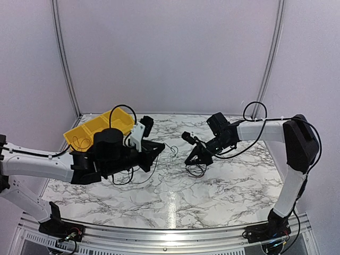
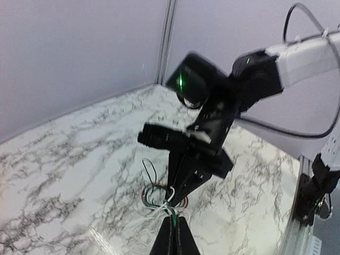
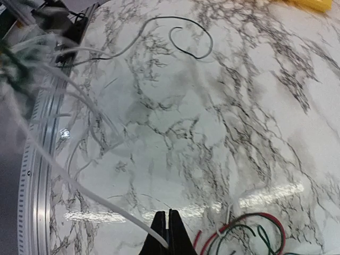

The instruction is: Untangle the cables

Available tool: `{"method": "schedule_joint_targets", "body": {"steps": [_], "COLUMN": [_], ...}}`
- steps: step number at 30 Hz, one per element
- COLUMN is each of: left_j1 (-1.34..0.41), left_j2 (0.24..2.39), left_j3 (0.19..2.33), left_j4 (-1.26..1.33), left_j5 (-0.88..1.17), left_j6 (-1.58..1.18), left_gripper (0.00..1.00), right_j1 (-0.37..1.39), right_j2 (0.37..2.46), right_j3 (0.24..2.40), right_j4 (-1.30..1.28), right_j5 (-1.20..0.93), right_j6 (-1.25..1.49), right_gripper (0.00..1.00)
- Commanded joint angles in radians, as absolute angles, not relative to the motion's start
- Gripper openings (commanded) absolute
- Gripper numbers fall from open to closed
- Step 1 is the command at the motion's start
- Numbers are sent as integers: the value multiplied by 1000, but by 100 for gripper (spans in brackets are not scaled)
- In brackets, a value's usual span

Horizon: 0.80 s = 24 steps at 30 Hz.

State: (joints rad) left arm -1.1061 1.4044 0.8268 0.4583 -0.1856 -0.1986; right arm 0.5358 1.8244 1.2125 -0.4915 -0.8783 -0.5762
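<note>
**Two robot arms meet over a small tangle of thin wires on a marble tabletop**

The cables (image 1: 196, 169) lie near the middle of the tabletop (image 1: 223, 191), a small knot of very thin loops in red, green, white and dark, resting flat on the surface directly under the right tool (image 1: 187, 160). A few fine strands rise out of the knot and lead to the left tool (image 2: 171, 229), whose jaws are pressed together on white and green wires. The right tool's jaws are also closed. A pale strand meets its tips, but it cannot be told whether that strand is pinched.

The wires look nearly weightless and limp. They would likely slide and spring about freely, and snag on each other rather than break. A single strand just outside the knot seems the best place to grip, as taking the whole clump would tighten it.

The knot itself has no clear long axis. The lifted strands run from it towards the left arm, roughly across the tabletop from side to side
</note>
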Motion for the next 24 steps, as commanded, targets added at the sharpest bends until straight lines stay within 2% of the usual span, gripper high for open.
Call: {"method": "schedule_joint_targets", "body": {"steps": [1, 7, 19, 24], "left_j1": [-1105, -1105, -1110, -1117], "left_j2": [1226, 1152, 1150, 1058], "left_j3": [851, 895, 935, 1002], "left_j4": [470, 421, 420, 366], "left_j5": [-298, -320, -278, -319], "left_j6": [-95, -48, -74, 34], "left_gripper": [0, 0, 0, 0], "right_j1": [429, 391, 362, 310], "right_j2": [1859, 1857, 1880, 1928], "right_j3": [1187, 1186, 1190, 1201], "right_j4": [-429, -404, -392, -400], "right_j5": [-765, -625, -394, -367], "right_j6": [-451, -407, -350, -339], "right_gripper": [0, 0, 0, 0]}}
